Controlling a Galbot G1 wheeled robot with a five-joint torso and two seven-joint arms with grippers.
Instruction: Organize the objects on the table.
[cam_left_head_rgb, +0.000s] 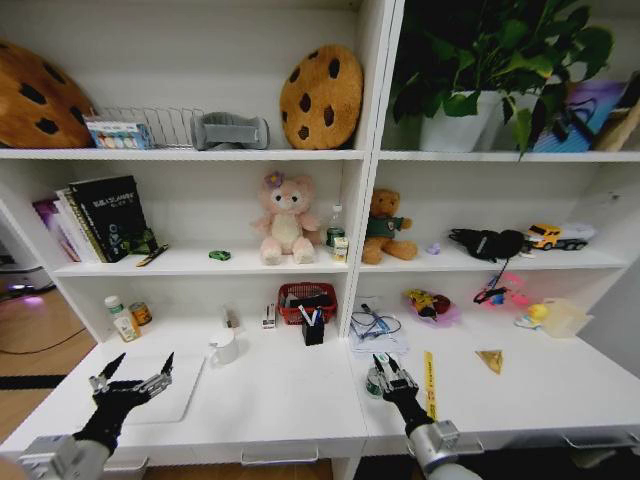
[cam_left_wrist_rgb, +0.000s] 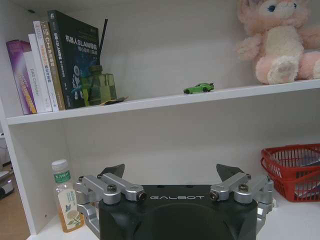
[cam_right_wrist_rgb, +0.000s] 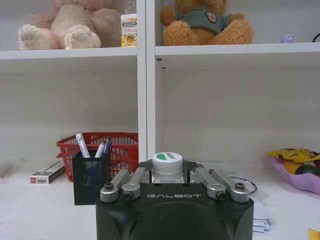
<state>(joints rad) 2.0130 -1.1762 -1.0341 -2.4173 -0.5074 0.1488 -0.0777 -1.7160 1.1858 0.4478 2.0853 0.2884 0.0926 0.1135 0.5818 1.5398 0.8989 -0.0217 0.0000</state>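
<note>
A white desk (cam_left_head_rgb: 290, 400) joined to tall white shelving stands before the robot. The step in hand looks like collecting a small white-capped bottle (cam_right_wrist_rgb: 166, 164). The right gripper (cam_left_head_rgb: 393, 380), at about five o'clock in the head view, has its metal fingers clenched around the bottle near the desk's front edge; whether the bottle is lifted or resting on the surface is hard to tell. The bottle is clear plastic with a round white lid bearing a green mark.

The left gripper (cam_left_head_rgb: 133, 380), at about seven o'clock, hovers with its fingers spread wide, grasping nothing, above a flat pale sheet (cam_left_head_rgb: 165, 390).

Other clutter sits deeper on the desk: a black mesh pen holder (cam_right_wrist_rgb: 91, 177) with pens, just in front of a red plastic basket (cam_right_wrist_rgb: 117, 145), and a taller labelled bottle (cam_left_wrist_rgb: 67, 202) at the far left. A tiny glossy green toy car (cam_left_wrist_rgb: 198, 88) rests on the shelf above, left of a soft pink plush bear (cam_left_head_rgb: 286, 220).

The next move likely calls for carrying the bottle upright to a tidy spot while clearing the pen holder.
</note>
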